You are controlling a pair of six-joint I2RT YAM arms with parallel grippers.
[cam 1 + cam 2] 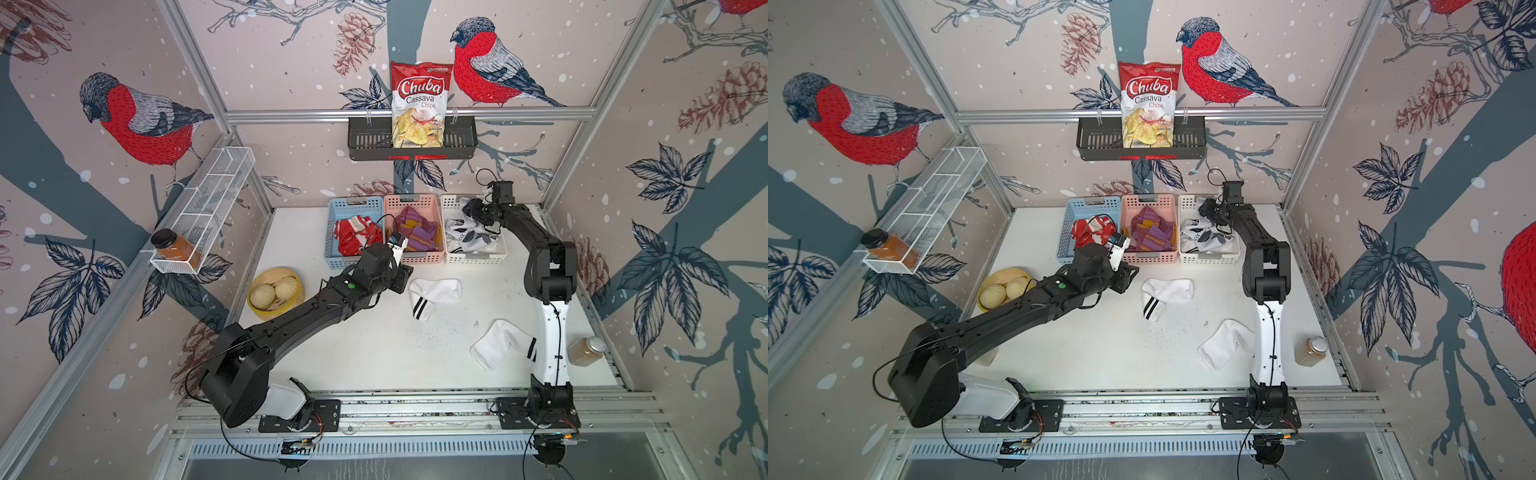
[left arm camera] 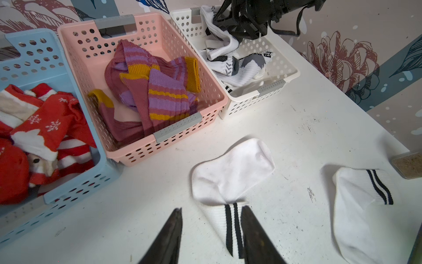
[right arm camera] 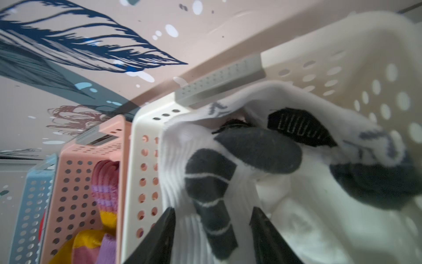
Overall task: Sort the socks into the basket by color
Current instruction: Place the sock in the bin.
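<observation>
At the back edge of the table (image 1: 374, 357) three baskets stand side by side. The blue basket (image 1: 355, 205) holds the red-and-white socks (image 1: 353, 239). The pink basket (image 1: 409, 201) holds the maroon-purple socks (image 1: 415, 232). The white basket (image 1: 473, 257), nearest the back right corner, holds white socks (image 1: 469, 239).

Over that white basket the right gripper (image 3: 212, 209) is released, jaws apart. A white grey-marked sock (image 3: 210, 182) sits between them and trails down into the basket.

Near the middle of the table, just in front of the pink basket, lies a white sock with two black stripes (image 1: 434, 293). The left gripper (image 2: 212, 208) hovers low over its striped cuff, jaws apart and grasping nothing.

A second striped white sock (image 1: 496, 343) lies nearer the right edge, partly hidden behind the right arm (image 1: 550, 324).
</observation>
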